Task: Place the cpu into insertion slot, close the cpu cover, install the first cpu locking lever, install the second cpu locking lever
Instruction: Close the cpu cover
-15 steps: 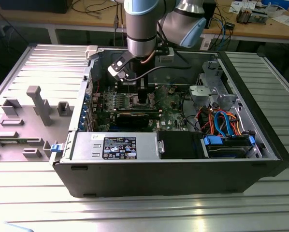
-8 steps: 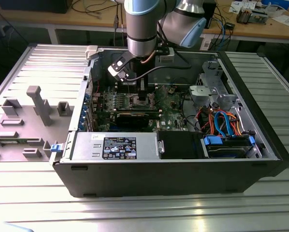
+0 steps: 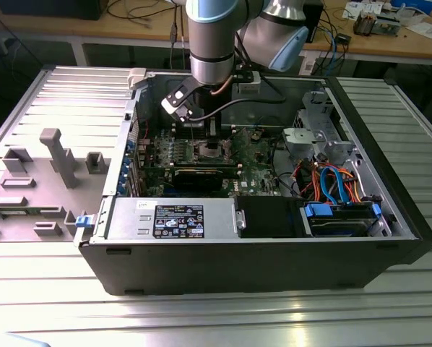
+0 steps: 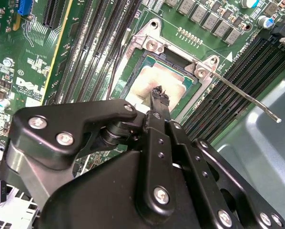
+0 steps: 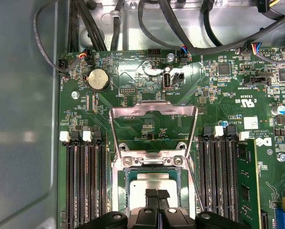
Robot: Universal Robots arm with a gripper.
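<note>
The cpu (image 5: 154, 181) lies flat in the insertion slot (image 5: 117, 191), its dull silver top facing up; the second wrist view shows the same cpu (image 4: 149, 78) inside the silver rim of the insertion slot (image 4: 151, 44). My gripper (image 5: 157, 193) hangs just over the chip's near edge, its two black fingers (image 5: 151, 194) pressed together with nothing between them. In the second wrist view my gripper (image 4: 157, 93) has its tip close above the chip. The cpu cover (image 5: 154, 112) stands open, swung back from the socket. A thin wire locking lever (image 4: 249, 98) is raised beside the socket.
In the exterior view my gripper (image 3: 212, 136) reaches down into the open computer case (image 3: 259, 249). Black memory slots (image 5: 85, 181) flank the socket on both sides. Cables (image 5: 180, 28) run along the board's edge. A long black expansion card (image 3: 205, 173) lies near the socket.
</note>
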